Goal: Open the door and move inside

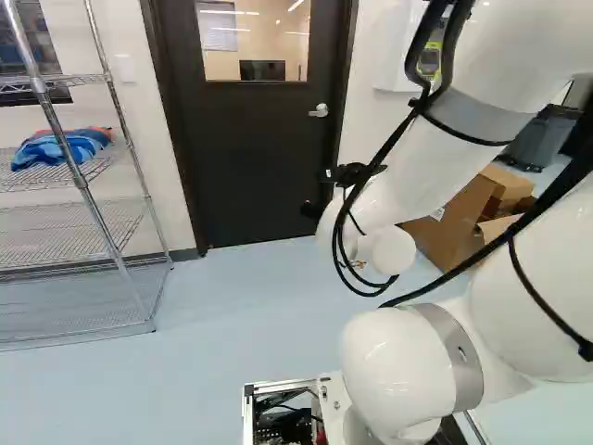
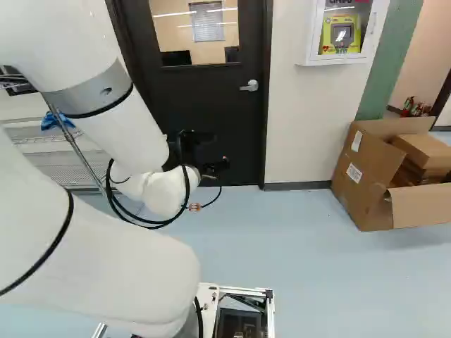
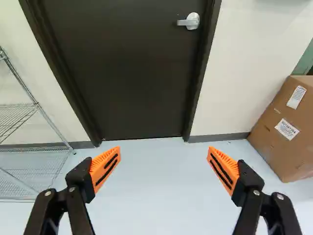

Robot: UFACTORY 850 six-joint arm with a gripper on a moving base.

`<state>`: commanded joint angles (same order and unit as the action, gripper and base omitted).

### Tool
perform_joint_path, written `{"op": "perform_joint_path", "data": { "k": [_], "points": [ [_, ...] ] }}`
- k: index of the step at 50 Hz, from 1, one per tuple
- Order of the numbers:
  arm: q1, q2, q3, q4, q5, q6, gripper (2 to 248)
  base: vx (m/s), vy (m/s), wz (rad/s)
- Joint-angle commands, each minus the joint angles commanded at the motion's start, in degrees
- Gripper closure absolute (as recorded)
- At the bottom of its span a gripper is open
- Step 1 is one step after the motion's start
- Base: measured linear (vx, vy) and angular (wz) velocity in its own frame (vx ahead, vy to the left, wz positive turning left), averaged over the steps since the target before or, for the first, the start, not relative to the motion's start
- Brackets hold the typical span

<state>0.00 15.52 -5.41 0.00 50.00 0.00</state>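
Door (image 3: 122,73) is shut as far as I can tell, flush in its dark frame (image 3: 204,68), ahead of my gripper (image 3: 164,151), w/ its bottom edge at the pale floor (image 3: 161,196). Lever handle (image 3: 191,21) is by the door's long edge nearer the cardboard box (image 3: 269,129), approx level, so prob. unturned. My hand is released: fingers wide apart, nothing btwn the orange pads (image 3: 104,169), no contact w/ lever handle or door. Status: opening not done, moving inside not done; I'd call it the approach stage. To do: reach lever handle, get a hold or press on it, turn it, swing the door (push vs. pull, can't tell), then drive my base thru. Poss. snag: wire rack (image 1: 120,260) near the door's other long edge, if I drift that way. Re: print, box has 2 white labels, upper (image 3: 296,97) and lower (image 3: 287,129), on its side; no text I can give. Also a notice (image 2: 208,22) seen thru the door's window (image 2: 173,39), text too small, & a wall cabinet (image 2: 312,35) w/ a yellow unit (image 2: 340,35), lettering above it partly cut off. No brand to report.
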Motion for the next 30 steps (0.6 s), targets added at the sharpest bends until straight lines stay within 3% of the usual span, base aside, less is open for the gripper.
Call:
{"op": "perform_joint_path", "data": {
  "k": [30],
  "points": [
    [0.0, 0.0, 0.0, 0.0, 0.0, 0.0, 3, 0.11, 0.0, -0.006]
  ]
}}
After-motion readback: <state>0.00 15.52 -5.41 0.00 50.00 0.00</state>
